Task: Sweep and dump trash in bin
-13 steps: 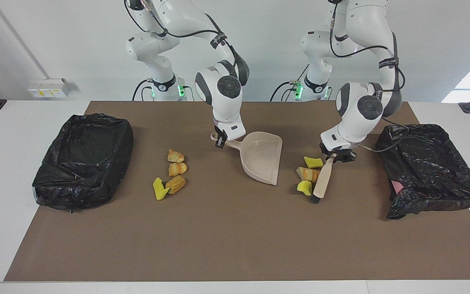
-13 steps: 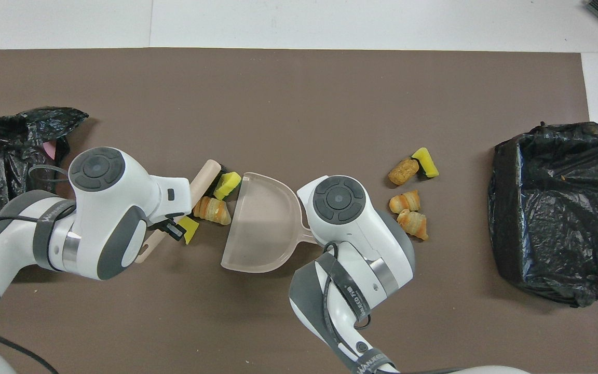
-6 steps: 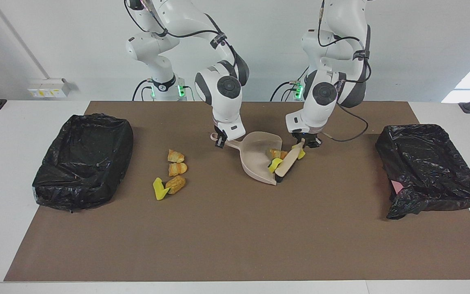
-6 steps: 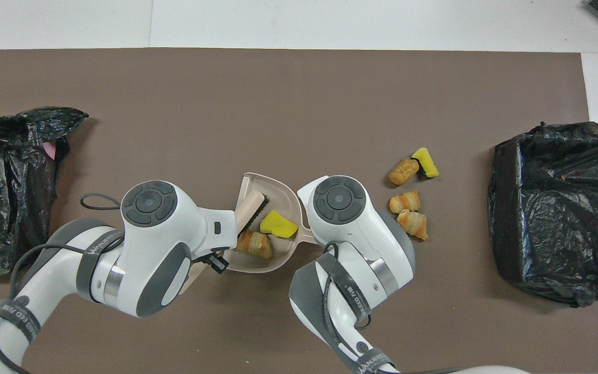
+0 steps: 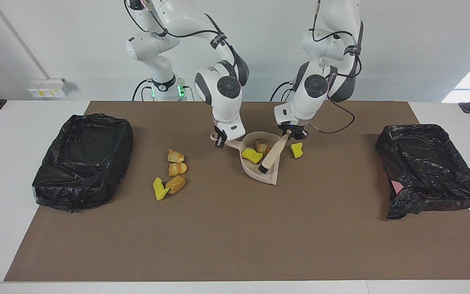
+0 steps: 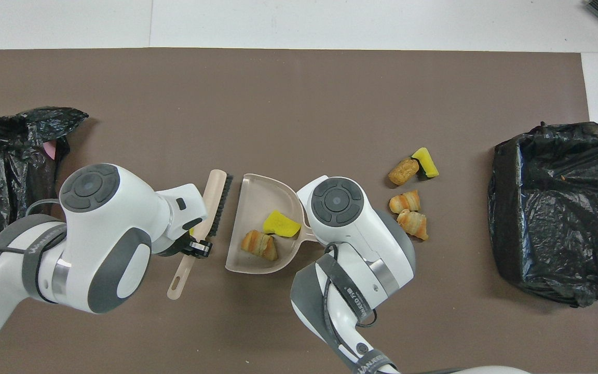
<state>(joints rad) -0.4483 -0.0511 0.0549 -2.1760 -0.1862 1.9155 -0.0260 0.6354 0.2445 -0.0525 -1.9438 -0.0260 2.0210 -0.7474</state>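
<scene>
**Operator:** Where does your trash sit, and what have the grippers got?

**Observer:** Your right gripper [image 5: 219, 141] is clamped on the handle of the beige plastic dustpan [image 5: 268, 173], which rests on the brown mat [image 5: 235, 237]. Inside it lie a yellow sponge scrap [image 6: 281, 224] and a golden-brown bread lump [image 6: 260, 244]. Your left gripper [image 5: 292, 133] is closed on the beige black-bristled brush [image 6: 214, 198], held tilted over the pan's open edge. One more yellow scrap [image 5: 297, 149] lies just outside that edge, beneath the left gripper.

**Operator:** And the room around?

**Observer:** Four more pieces [image 5: 170, 173] cluster toward the right arm's end, well apart from the black-lined bin [image 5: 84, 161] there. A second black-lined bin [image 5: 428, 169] sits at the left arm's end, with bare mat between it and the pan.
</scene>
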